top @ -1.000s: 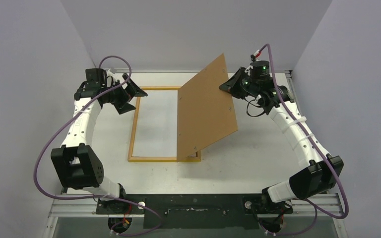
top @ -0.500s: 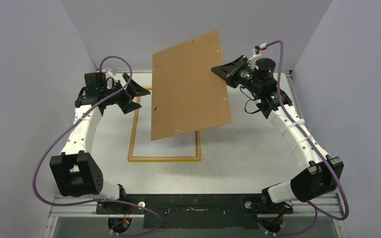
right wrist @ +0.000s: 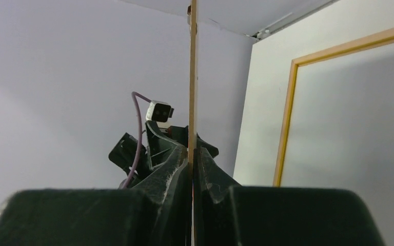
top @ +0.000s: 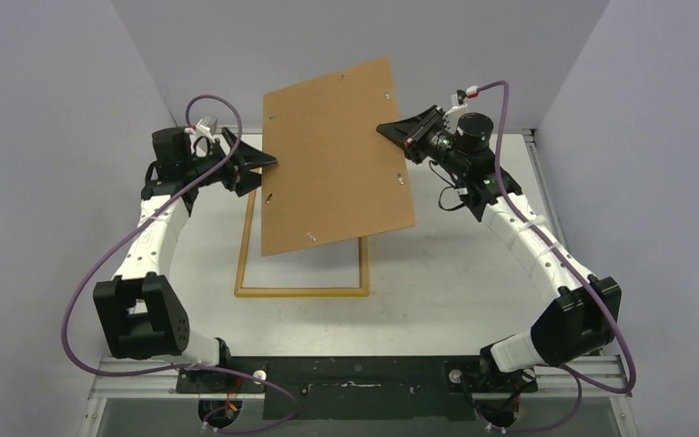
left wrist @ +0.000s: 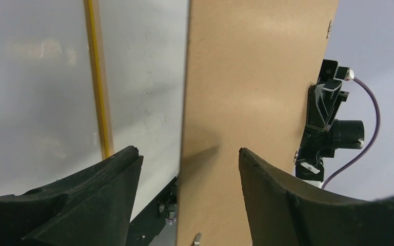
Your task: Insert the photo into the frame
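Note:
My right gripper (top: 389,131) is shut on the right edge of the brown backing board (top: 337,155) and holds it tilted in the air above the frame (top: 300,291). In the right wrist view the board (right wrist: 193,77) runs edge-on between the shut fingers (right wrist: 192,156). My left gripper (top: 262,171) is open, its jaws on either side of the board's left edge (left wrist: 184,102), not closed on it. The frame lies flat, and its yellow strip shows in the left wrist view (left wrist: 98,77). A pale surface (top: 300,269) lies inside it; I cannot tell whether it is the photo.
The white table (top: 473,273) stretches to the right of the frame. Grey walls close in on the back and both sides. A black base rail (top: 355,373) runs along the near edge between the arm bases.
My right gripper has lifted the board off the frame and swung it up and to the left. My left gripper has risen a little and is now at the board's left edge.

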`<act>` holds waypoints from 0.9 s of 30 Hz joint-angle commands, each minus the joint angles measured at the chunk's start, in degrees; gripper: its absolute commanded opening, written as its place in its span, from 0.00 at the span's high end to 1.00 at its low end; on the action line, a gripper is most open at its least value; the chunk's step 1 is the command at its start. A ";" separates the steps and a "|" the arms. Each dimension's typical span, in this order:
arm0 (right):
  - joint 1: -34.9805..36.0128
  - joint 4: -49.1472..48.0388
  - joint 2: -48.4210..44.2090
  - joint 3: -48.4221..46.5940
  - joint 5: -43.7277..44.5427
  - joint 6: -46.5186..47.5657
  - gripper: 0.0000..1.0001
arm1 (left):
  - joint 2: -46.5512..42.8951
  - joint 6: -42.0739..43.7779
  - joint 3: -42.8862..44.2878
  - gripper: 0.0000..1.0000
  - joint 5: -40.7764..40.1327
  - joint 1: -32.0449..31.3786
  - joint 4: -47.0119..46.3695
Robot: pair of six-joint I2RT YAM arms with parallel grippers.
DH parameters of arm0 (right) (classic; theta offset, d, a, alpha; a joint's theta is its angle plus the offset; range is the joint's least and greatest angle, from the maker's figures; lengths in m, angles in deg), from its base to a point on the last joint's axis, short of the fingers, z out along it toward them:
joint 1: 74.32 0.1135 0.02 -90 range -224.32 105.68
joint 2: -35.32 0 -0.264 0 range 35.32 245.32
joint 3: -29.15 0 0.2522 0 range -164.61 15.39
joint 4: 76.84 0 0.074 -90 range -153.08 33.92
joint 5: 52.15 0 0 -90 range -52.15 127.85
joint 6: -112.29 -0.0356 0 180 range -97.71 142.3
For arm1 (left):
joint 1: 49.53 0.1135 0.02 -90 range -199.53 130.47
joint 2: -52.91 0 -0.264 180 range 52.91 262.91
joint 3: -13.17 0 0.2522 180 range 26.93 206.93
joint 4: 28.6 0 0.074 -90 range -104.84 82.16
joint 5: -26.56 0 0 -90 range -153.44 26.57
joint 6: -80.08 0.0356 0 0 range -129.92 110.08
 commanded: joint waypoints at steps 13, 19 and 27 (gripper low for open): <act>3.57 -11.25 4.96 8.85 5.95 7.05 1.00 | 10.74 32.40 7.25 0.25 -40.41 3.67 31.18; 6.44 -15.70 9.35 9.22 8.81 7.47 1.00 | 17.22 30.20 3.45 0.31 -38.17 4.98 22.98; 7.15 -17.56 13.03 9.40 9.20 6.99 1.00 | 21.74 29.73 1.24 0.44 -40.51 5.23 18.54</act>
